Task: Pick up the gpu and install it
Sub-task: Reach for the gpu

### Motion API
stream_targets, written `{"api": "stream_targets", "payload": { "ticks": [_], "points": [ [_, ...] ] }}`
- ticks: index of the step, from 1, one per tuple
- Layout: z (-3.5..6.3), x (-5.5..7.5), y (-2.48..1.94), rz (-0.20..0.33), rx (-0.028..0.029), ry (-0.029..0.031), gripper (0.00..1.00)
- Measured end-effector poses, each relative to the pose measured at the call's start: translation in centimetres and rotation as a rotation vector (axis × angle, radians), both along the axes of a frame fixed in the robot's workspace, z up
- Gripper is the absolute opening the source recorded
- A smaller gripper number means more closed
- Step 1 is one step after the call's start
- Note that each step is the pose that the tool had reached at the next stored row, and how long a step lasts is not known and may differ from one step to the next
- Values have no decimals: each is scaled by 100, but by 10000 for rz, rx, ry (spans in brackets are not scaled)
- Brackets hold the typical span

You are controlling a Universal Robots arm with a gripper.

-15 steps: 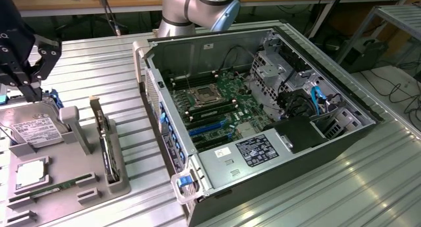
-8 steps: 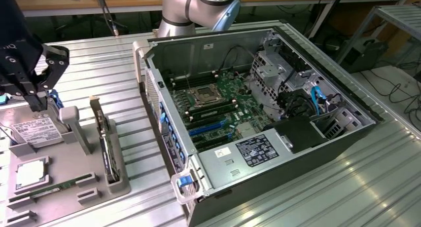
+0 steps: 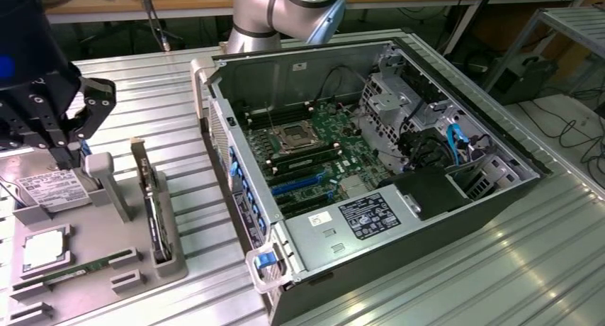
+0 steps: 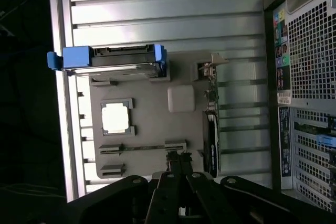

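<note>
The gpu [image 3: 151,198] stands on edge in a slot of the grey fixture tray [image 3: 123,262], green board with a black cooler and a silver end bracket on top. The wrist view has it edge-on [image 4: 211,129]. My gripper [image 3: 68,156] hangs above the tray's far end, near the hard drive [image 3: 52,188] and to the exterior view's left of the gpu. Its fingers are shut together [image 4: 176,157] with nothing between them. It does not touch the gpu.
The open computer case [image 3: 378,64] lies to the exterior view's right, motherboard [image 3: 321,156] with blue slots exposed. The tray also holds a CPU [image 3: 42,248], a memory stick [image 3: 76,271] and a grey post [image 3: 106,181]. Ribbed metal table [image 3: 529,269] all around.
</note>
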State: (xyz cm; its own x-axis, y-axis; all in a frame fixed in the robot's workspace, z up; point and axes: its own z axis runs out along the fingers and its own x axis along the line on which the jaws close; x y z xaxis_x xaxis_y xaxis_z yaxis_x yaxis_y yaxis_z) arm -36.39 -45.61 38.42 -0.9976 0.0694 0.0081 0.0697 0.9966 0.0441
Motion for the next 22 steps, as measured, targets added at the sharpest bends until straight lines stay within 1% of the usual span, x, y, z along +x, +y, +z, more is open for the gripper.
{"api": "stream_targets", "payload": {
  "ticks": [3, 4, 5, 6, 8, 9, 11, 12, 14, 18, 20, 22],
  "points": [
    [-34, 66, -7, 0, 1, 13, 11],
    [-54, 83, -9, -1, 3, 11, 11],
    [-63, 85, -9, -2, 3, -7, 11],
    [-69, 87, -10, -2, -4, -47, 11],
    [-78, 89, -11, -1, -20, -174, 11],
    [-82, 90, -12, -1, -28, -259, 11],
    [-92, 93, -15, 0, -46, -401, 11],
    [-100, 99, -15, 0, -49, -436, 11],
    [-129, 137, -15, -1, -49, -444, 11],
    [-213, 272, -15, 0, -48, -446, 11],
    [-262, 279, -13, -1, -49, -445, 11],
    [-275, 281, -13, -2, -51, -441, 11]
  ]
}}
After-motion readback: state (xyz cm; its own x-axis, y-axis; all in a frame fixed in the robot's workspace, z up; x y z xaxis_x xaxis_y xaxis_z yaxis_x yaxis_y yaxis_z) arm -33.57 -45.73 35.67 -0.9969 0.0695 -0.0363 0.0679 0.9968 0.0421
